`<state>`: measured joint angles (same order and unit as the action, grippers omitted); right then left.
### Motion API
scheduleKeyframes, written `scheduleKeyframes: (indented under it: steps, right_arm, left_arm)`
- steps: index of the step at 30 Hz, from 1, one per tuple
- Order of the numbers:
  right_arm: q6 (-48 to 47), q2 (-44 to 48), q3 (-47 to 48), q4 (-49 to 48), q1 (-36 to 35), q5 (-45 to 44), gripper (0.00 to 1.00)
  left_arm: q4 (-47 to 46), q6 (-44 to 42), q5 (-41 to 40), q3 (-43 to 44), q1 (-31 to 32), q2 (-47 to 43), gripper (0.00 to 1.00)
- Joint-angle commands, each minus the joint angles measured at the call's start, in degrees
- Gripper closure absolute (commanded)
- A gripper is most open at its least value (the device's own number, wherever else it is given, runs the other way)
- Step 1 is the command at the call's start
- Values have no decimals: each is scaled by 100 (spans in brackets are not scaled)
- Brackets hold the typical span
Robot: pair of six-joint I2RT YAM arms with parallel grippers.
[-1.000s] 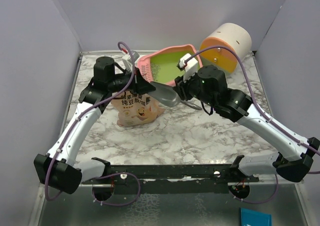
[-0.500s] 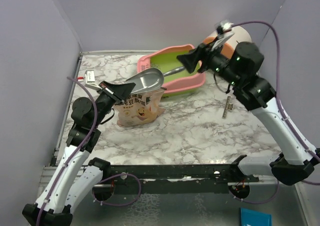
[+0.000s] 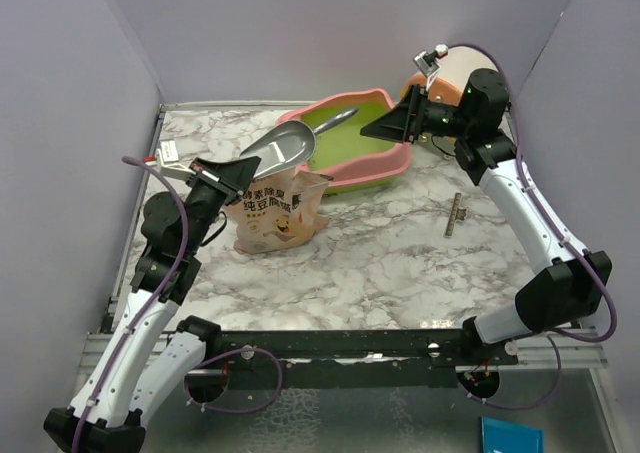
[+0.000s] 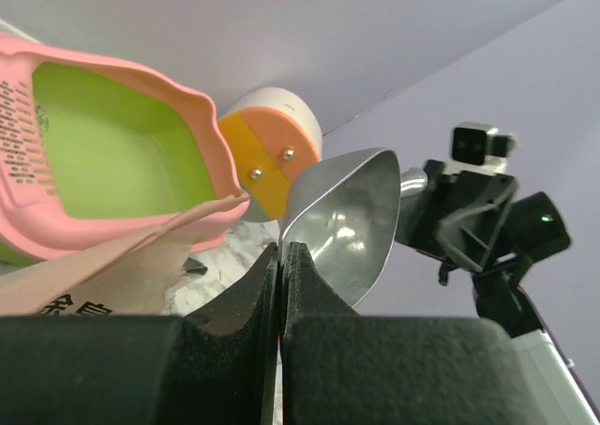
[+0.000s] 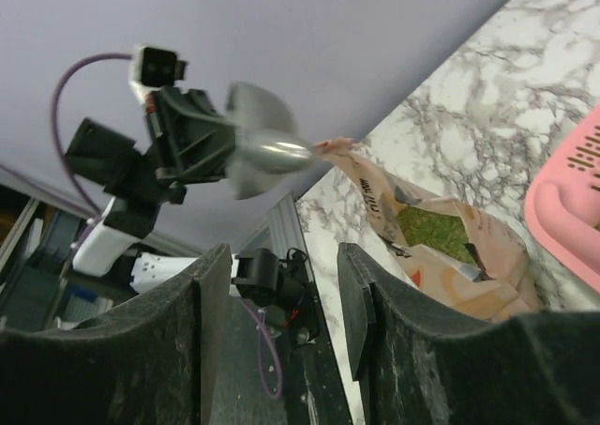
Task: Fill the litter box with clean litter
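Pinching the metal scoop (image 3: pixel 282 151) by its rim, the left jaws are closed, holding it above the open pouch (image 3: pixel 268 213), probably to dig out the clean litter (image 5: pixel 427 230) inside; the right jaws stand wide apart, empty, over the litter box (image 3: pixel 365 179) at the desk's (image 3: pixel 400 258) back

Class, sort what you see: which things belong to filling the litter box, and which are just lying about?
Belong to the job: litter box, litter pouch with clean litter inside, metal scoop in the left gripper.
Just lying about: round drawer cabinet, small dark strip on the table.
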<state>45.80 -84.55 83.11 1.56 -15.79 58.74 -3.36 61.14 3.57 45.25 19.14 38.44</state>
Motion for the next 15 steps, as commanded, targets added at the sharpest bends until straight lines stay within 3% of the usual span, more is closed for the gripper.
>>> scheduleKeyframes:
  steps: [1, 15]
  right_arm:
    - [185, 378, 45, -754, -1, 805, 50]
    - [-177, 7, 291, -312, 6, 603, 44]
  left_arm:
    - [-446, 124, 339, 46, 10, 238, 100]
    - [-800, 223, 694, 49, 11, 412, 100]
